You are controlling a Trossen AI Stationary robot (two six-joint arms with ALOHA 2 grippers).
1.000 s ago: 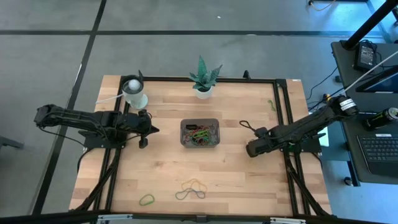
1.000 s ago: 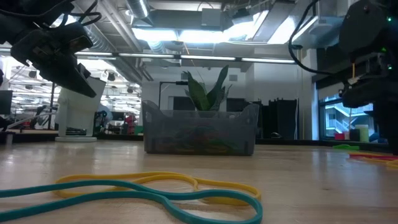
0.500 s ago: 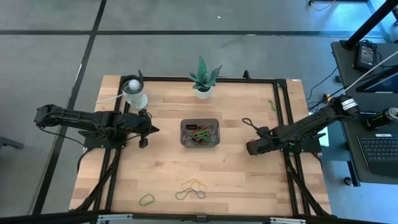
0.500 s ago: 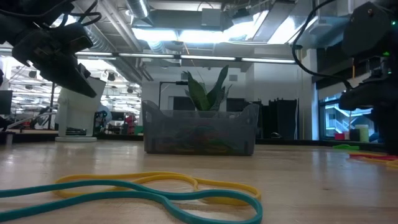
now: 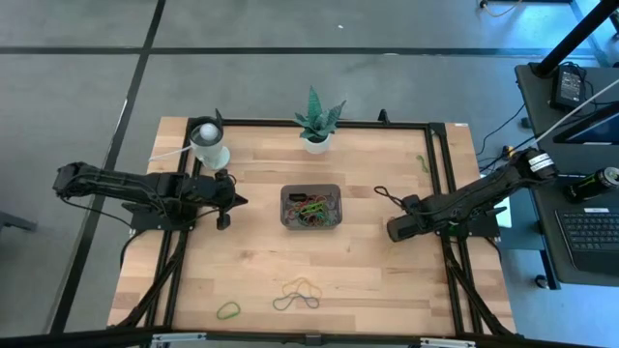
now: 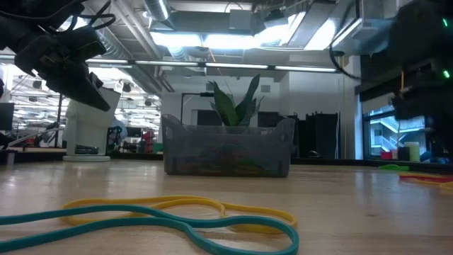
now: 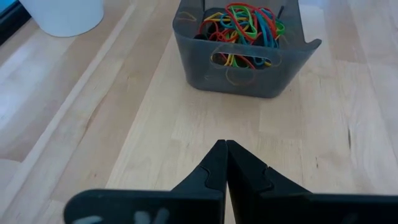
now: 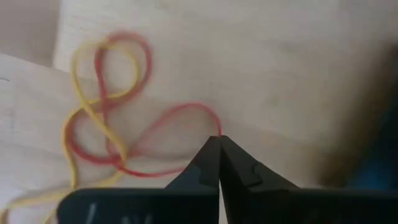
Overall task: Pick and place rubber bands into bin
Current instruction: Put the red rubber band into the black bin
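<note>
Red and yellow rubber bands [image 8: 106, 118], thin tangled loops, lie on the pale wooden table [image 5: 377, 261] directly in front of my right gripper [image 8: 219, 144], whose two dark fingers are pressed together with the red loop's edge pinched at their tips. From above, that right gripper [image 5: 398, 229] sits low near the table's right side, well apart from the bin. The small dark grey translucent rectangular bin [image 5: 310, 207] stands at the table's centre and holds a heap of red, green, yellow, blue and orange bands; my left wrist camera shows them piled inside it [image 7: 244, 25]. My left gripper [image 7: 226, 152] has its fingers closed on nothing and points at the bin from the left. More loose bands, a yellow one [image 6: 184, 207] and a teal one [image 6: 152, 223], lie at the table's near edge, with a green loop [image 5: 228, 310] close to them. A white round cup [image 5: 209, 143] and a small potted green plant [image 5: 315, 121] stand along the far edge. Compared with a second ago, my right gripper has gone from partly open to clamped, while the left arm has not moved.
</note>
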